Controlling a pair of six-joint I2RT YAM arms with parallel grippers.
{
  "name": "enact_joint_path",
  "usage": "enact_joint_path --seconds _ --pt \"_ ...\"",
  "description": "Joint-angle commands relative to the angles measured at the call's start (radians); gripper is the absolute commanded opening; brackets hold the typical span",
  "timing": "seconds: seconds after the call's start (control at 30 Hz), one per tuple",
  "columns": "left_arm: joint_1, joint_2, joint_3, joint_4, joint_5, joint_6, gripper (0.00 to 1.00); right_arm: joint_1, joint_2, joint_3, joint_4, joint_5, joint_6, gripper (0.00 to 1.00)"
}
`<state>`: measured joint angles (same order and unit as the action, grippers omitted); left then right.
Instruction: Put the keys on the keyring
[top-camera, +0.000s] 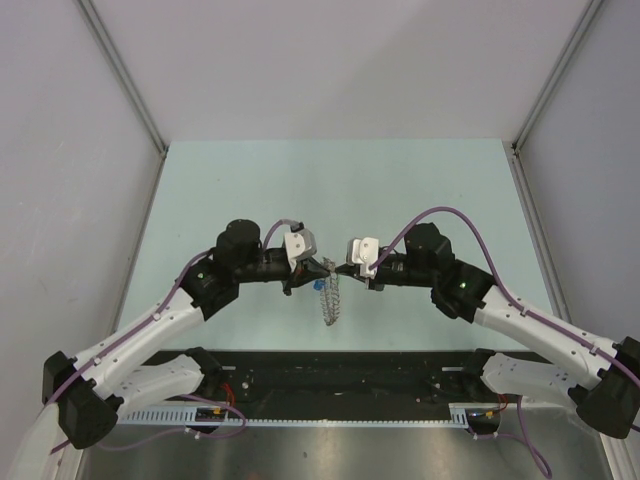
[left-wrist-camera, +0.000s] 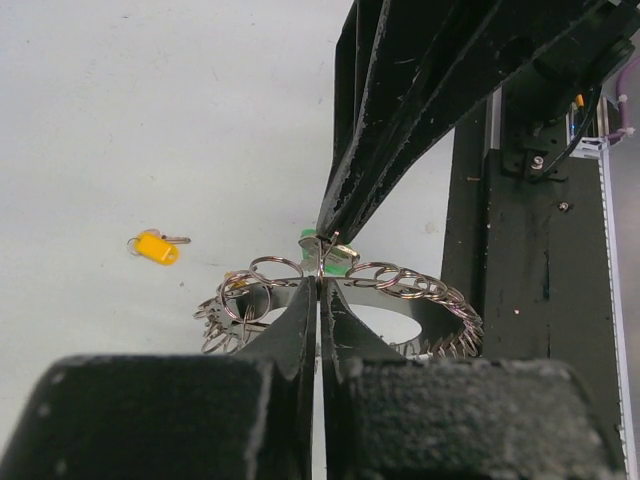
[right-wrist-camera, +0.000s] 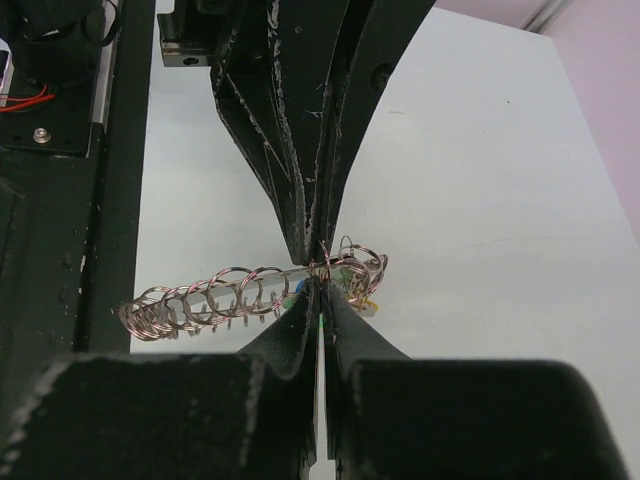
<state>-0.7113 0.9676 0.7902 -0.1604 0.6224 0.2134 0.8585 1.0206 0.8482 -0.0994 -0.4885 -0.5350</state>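
While both arms reach inward tip to tip, left claw (left-wrist-camera: 320, 288) and right claw (right-wrist-camera: 321, 292) pinch the keyring (top-camera: 331, 300).

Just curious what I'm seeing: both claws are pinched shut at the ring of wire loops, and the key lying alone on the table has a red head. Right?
The lone key on the table has a yellow-orange head, not red; the left wrist view shows it. The left gripper and right gripper are shut at the keyring.
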Motion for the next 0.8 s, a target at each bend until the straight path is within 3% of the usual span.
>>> enact_joint_path --seconds 0.0,0.77 --pt "-0.002 -0.023 0.064 0.019 -0.007 -0.016 0.0 0.004 -0.03 0.005 0.013 0.025 -0.008 0.0" --pt "0.007 -0.035 0.061 0.085 -0.016 -0.112 0.0 0.004 -0.005 0.005 0.021 0.024 -0.011 0.0"
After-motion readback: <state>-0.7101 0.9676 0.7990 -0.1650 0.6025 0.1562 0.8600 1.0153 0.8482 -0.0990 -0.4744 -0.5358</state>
